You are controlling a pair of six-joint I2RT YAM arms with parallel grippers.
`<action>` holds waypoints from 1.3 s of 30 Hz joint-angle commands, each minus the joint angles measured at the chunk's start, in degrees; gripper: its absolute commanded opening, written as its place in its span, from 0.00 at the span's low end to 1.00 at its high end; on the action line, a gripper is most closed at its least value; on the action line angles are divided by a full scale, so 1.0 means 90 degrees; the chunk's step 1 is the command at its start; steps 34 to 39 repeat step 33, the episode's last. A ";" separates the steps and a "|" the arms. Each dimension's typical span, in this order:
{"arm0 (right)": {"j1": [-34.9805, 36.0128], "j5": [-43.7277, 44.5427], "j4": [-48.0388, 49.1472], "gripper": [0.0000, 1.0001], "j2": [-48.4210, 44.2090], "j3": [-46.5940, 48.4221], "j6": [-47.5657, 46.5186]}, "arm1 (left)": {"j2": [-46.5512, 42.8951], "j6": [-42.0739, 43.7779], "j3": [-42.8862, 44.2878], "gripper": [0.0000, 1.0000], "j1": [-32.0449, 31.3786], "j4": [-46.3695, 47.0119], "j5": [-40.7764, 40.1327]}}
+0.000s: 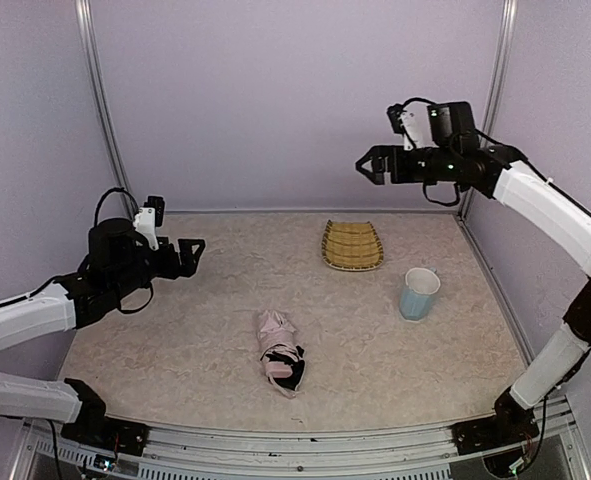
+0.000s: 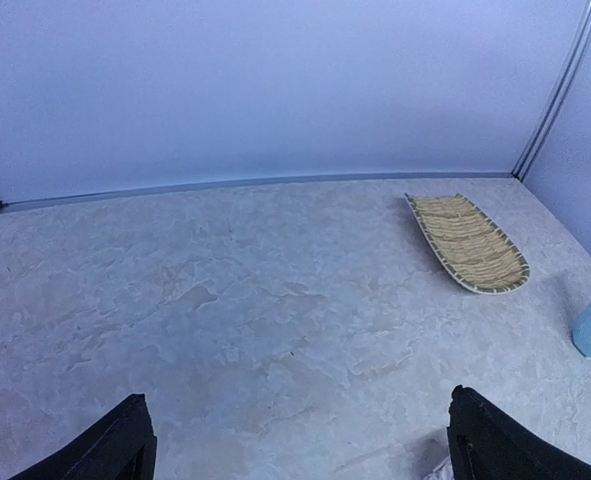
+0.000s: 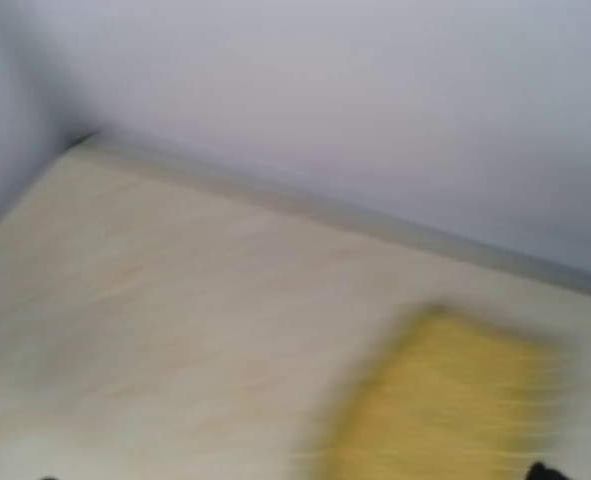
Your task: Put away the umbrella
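Umbrella lies folded, long axis near-far, black end nearest.

left claw agape above marbled table, woven yellow tray far right

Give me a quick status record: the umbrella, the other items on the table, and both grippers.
umbrella: folded pale-pink fabric umbrella, black lining showing, lying free on the beige marbled table, front centre
tray: woven yellow oval tray, behind and right of the umbrella, apart from it
cup: pale-blue cup, upright, right of the umbrella
left gripper: open, holding nothing, above the table's left side
right gripper: open, holding nothing, high at back right; its wrist view is blurred
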 commanded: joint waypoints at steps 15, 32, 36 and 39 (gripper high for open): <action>-0.4050 0.0777 0.6690 1.00 -0.2340 -0.7450 -0.0615 | 0.1725 0.0218 -0.0560 0.99 0.2051 0.2234 -0.1310; -0.4060 0.1953 0.9211 1.00 -0.1626 -0.9061 -0.0320 | 0.1912 0.1277 -0.2188 0.99 0.2263 0.5015 -0.1791; -0.4060 0.1944 0.9254 1.00 -0.1640 -0.9089 -0.0331 | 0.1914 0.1264 -0.2169 0.99 0.2258 0.4959 -0.1790; -0.4060 0.1944 0.9254 1.00 -0.1640 -0.9089 -0.0331 | 0.1914 0.1264 -0.2169 0.99 0.2258 0.4959 -0.1790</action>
